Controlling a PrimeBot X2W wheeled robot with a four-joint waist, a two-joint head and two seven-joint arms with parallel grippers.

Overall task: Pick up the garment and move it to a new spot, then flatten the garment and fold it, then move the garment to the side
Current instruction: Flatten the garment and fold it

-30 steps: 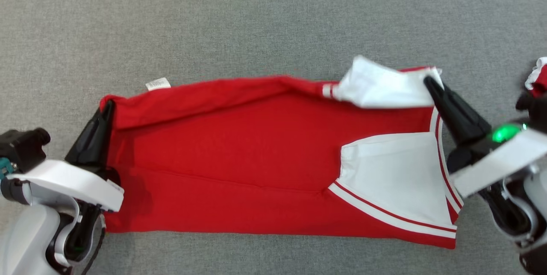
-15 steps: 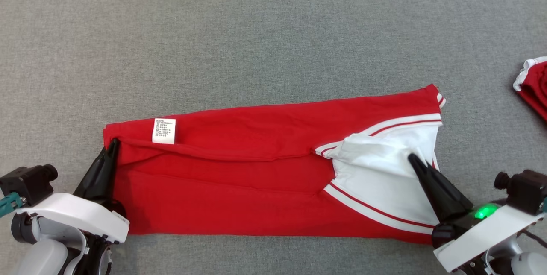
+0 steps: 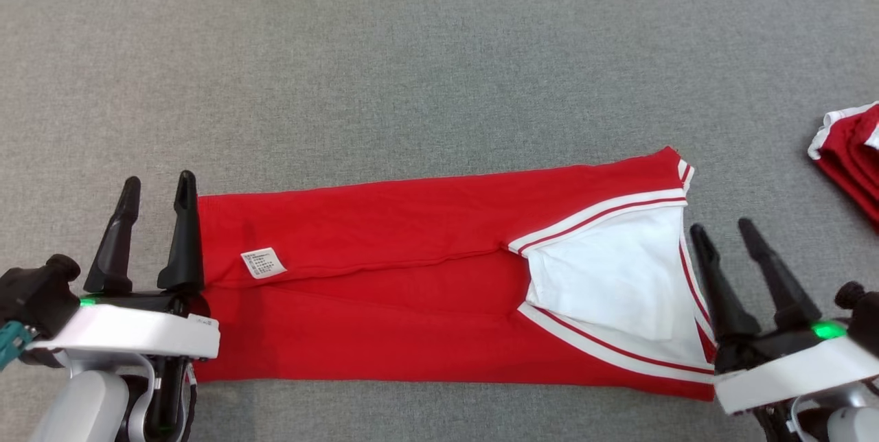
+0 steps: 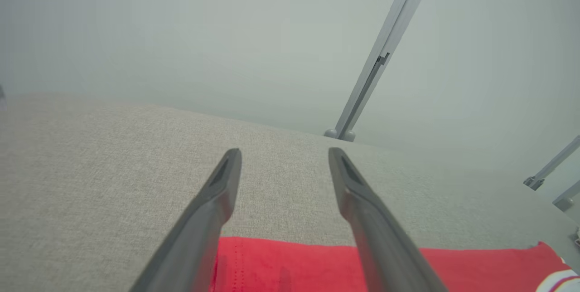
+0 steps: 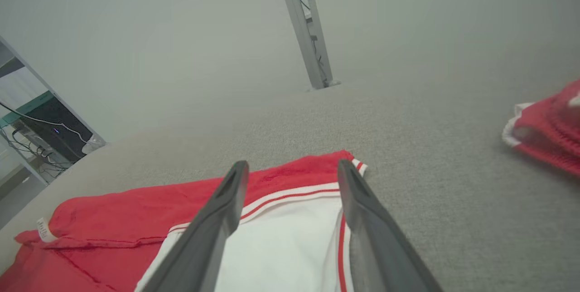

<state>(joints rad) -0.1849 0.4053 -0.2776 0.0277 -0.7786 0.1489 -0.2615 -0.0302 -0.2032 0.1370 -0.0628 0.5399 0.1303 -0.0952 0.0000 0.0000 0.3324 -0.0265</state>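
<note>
The garment is red with a white panel and red-and-white striped trim. It lies folded into a long band across the grey surface, a white care label on its left part. My left gripper stands open at the garment's left end, nothing between its fingers. My right gripper stands open at the right end, beside the white panel. In the left wrist view the red edge lies below the spread fingers of the left gripper. In the right wrist view the right gripper hangs over the striped corner.
Another red-and-white piece of cloth lies bunched at the right edge, also seen as folded cloth from the right wrist. The grey padded surface stretches far behind the garment. Metal posts stand beyond its back edge.
Both grippers have let go of the garment and opened. The upper layer they held now lies flat, folded over toward me. The head camera has also shifted.
</note>
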